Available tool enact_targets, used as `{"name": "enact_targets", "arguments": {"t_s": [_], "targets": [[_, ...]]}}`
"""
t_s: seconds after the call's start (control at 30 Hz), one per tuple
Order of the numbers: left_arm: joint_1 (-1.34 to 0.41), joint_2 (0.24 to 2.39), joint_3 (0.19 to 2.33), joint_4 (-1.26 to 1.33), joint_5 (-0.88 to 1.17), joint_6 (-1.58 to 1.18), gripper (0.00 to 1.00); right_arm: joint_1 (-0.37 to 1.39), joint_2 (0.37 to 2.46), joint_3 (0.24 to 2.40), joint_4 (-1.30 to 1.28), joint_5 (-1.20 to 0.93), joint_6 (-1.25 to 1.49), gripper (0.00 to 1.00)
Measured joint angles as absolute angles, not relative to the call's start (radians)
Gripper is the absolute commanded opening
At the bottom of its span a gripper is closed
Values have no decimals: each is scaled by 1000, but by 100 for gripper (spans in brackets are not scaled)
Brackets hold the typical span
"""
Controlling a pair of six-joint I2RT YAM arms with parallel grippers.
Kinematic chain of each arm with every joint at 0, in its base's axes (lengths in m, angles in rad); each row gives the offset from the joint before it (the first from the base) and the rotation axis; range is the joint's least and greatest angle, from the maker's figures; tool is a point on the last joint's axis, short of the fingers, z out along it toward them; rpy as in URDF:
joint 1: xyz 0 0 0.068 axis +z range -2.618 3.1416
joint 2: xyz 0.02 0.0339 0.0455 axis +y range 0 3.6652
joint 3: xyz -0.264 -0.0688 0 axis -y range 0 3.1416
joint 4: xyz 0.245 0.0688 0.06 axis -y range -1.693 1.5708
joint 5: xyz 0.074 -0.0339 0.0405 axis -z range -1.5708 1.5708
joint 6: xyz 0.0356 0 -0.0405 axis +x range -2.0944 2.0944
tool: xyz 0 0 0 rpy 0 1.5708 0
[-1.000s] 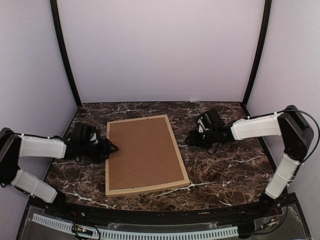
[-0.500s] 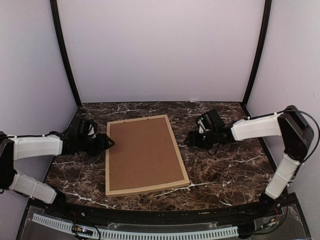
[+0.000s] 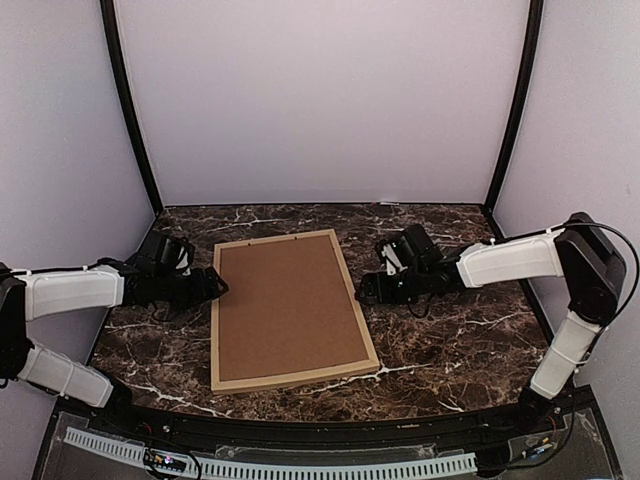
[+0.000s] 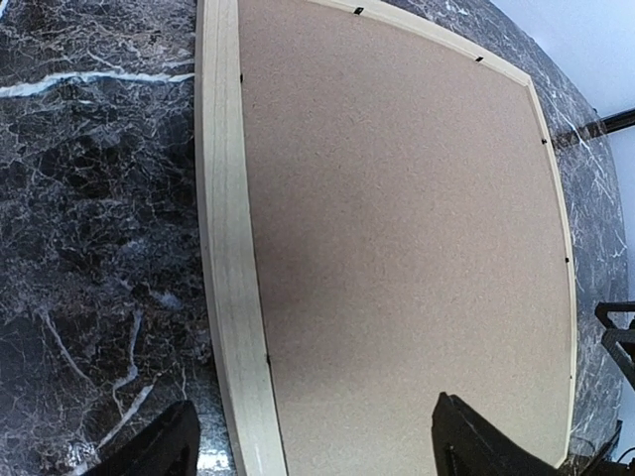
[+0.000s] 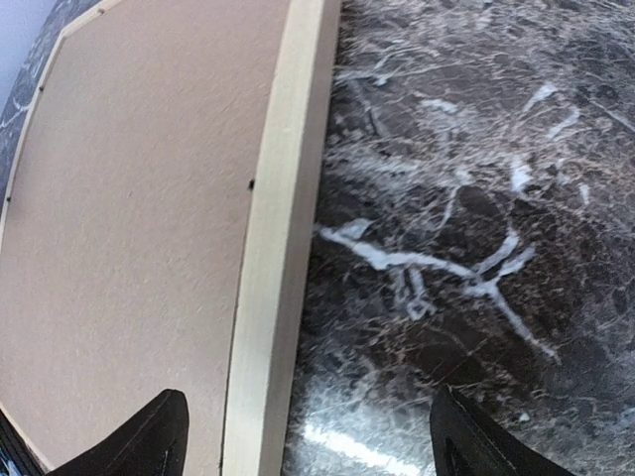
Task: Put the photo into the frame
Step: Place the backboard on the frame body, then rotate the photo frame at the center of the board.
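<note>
On the counter (image 3: 450, 340), the frame (image 3: 215, 330) is laid face down with the backing board (image 3: 285, 305) seated inside it. The photo is not seen and is judged enclosed beneath. The left claw (image 3: 215, 285) and right claw (image 3: 362, 290) are spread, each straddling a long rail and gripping nothing.

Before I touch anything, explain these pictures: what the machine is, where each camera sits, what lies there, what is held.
Two robot arms, each ending in a two-finger gripper. One picture looks down from above and behind them; the other two come from cameras on their wrists. On the dark marble table lies a light wooden frame, back up, with a brown backing board in it. The left gripper and right gripper stand open at its long edges, holding nothing.
</note>
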State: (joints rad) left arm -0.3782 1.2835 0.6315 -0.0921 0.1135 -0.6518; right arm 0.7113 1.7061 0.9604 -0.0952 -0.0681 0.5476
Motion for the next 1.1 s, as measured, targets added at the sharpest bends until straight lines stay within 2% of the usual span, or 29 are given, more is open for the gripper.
{"name": "enact_targets", "arguments": {"t_s": [0.27, 0.7, 1.1], "targets": [[-378, 1285, 639, -116, 111, -608, 91, 828, 1611, 883, -142, -72, 436, 99], [-378, 1337, 656, -121, 112, -587, 92, 985, 1525, 754, -201, -66, 366, 99], [-378, 1346, 656, -121, 114, -587, 92, 1005, 1535, 742, -213, -44, 348, 93]]}}
